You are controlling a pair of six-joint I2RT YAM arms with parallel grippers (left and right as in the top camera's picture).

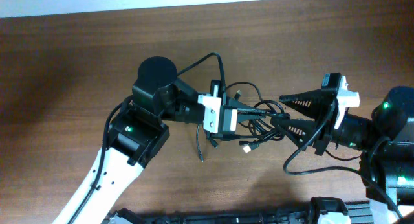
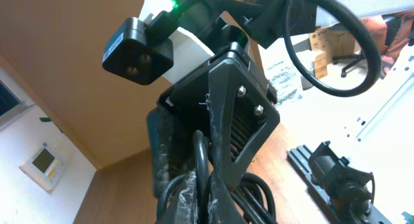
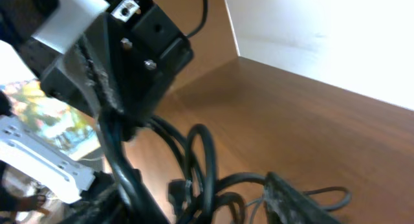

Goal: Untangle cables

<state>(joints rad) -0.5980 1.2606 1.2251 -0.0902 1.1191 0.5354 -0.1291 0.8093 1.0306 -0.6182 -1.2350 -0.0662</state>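
- Overhead shows the cables [image 1: 255, 130] bunched in one knot held up above the middle of the table [image 1: 77, 56], well away from every edge; no cord lies on its own.
- Our left gripper [image 1: 257, 110] is clenched on a strand at the knot's left side; the right wrist view shows that cord pinched between its fingers.
- Our right gripper [image 1: 282, 112] faces it, jaws apart, straddling the knot's right side and grasping nothing we can see.
- We judge the task barely begun: several plug ends trail loose, but every loop is left to free.
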